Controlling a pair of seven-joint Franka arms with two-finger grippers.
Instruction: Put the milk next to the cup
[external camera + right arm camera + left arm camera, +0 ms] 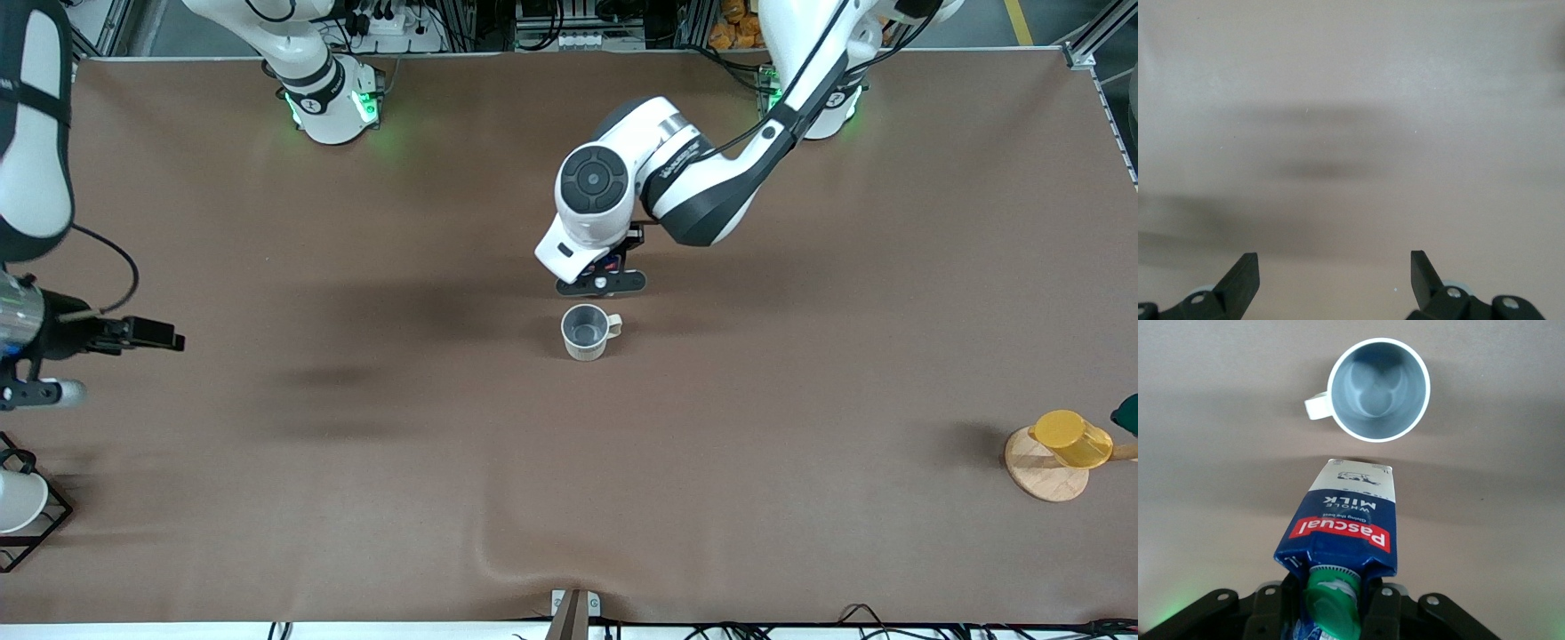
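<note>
Milk (1341, 537) in left claw (1331, 603), just beside cup (1378, 389)

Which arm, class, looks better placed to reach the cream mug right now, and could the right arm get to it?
Probably the left: its gripper holds the milk just beside the mug. The right gripper is moving open over bare table at its own end; nothing blocks it, but reaching looks doubtful.

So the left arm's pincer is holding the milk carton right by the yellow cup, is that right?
Not quite. The left pincer does hold the milk, but the cup beside it is the cream-white mug with a grey inside, as the left wrist view shows. The yellow cup sits on its wooden stand at the left arm's end of the table. The right pincer is moving, open.
</note>
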